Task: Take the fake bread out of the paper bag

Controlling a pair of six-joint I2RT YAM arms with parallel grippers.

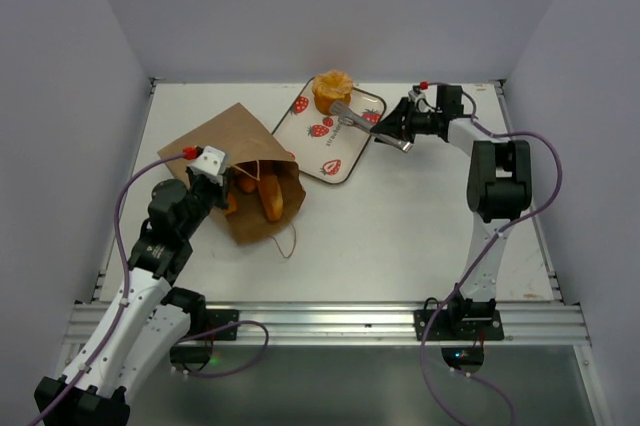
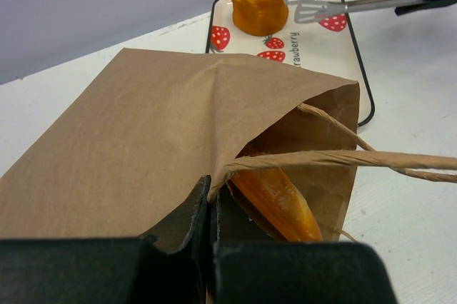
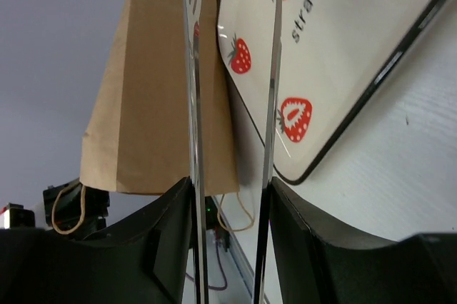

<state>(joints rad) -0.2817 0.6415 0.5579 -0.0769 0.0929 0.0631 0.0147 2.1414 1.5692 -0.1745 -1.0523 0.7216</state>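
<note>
Holding paper bag mouth open at left of counter: my left tool, pressed together on upper lip. My right tool pinches metal tongs, tips parted just beside ruffled bun, upright on far corner of strawberry tray. Rest of fake bread lies inside bag mouth. My plan: back tongs off without tipping bun, enter mouth low, dodge cord handle, grip one long piece across middle.

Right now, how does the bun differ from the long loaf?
The bun is round and ruffled; the loaf is long and smooth. The bun stands on the tray, fully visible; the loaf lies inside the bag, partly hidden. Both are orange.
</note>
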